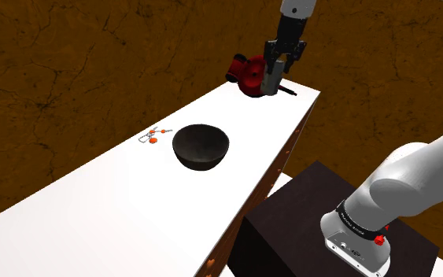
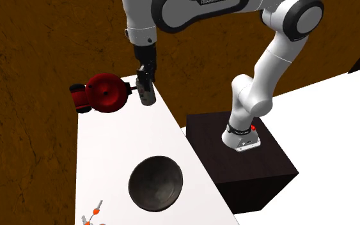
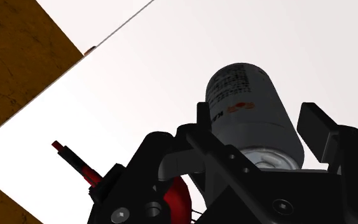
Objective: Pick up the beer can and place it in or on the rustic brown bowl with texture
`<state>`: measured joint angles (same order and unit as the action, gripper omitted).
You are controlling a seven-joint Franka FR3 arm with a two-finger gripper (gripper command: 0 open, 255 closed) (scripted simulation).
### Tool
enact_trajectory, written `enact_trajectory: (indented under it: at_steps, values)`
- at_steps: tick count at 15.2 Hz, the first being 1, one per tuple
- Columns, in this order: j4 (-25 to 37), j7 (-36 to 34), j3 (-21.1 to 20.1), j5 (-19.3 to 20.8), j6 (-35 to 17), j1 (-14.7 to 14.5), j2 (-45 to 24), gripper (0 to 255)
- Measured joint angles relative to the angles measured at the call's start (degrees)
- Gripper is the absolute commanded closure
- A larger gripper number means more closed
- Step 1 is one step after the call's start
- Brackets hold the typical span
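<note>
I see the beer can (image 3: 250, 108) standing between the jaws, though I cannot tell whether they pinch it or merely straddle it, so the lift and the carry to the dark bowl (image 1: 201, 146), well apart from the jaws along the bench (image 1: 94, 212), are not yet done.

Arm (image 2: 271, 61): white rounded links, dark rings at joints. Lettering (image 2: 213, 2) noted on upper link, probably maker's name, cut by frame edge. Small red mark (image 2: 254, 127) seen on base flange (image 2: 240, 140). Gripper (image 2: 146, 94): all black, angular body, two flat fingers; round screw heads (image 3: 153, 207) set in housing.
</note>
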<state>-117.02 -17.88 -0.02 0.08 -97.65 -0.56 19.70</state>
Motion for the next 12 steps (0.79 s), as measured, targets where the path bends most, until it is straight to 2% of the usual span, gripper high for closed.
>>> enact_trajectory:
  at_steps: [5,12]
  values:
    - [0.0,-7.0,-4.9,-1.6,0.3,-2.6,0.4,255]
    - [4.6,-16.8,-11.6,-3.2,1.6,-6.1,-2.8,255]
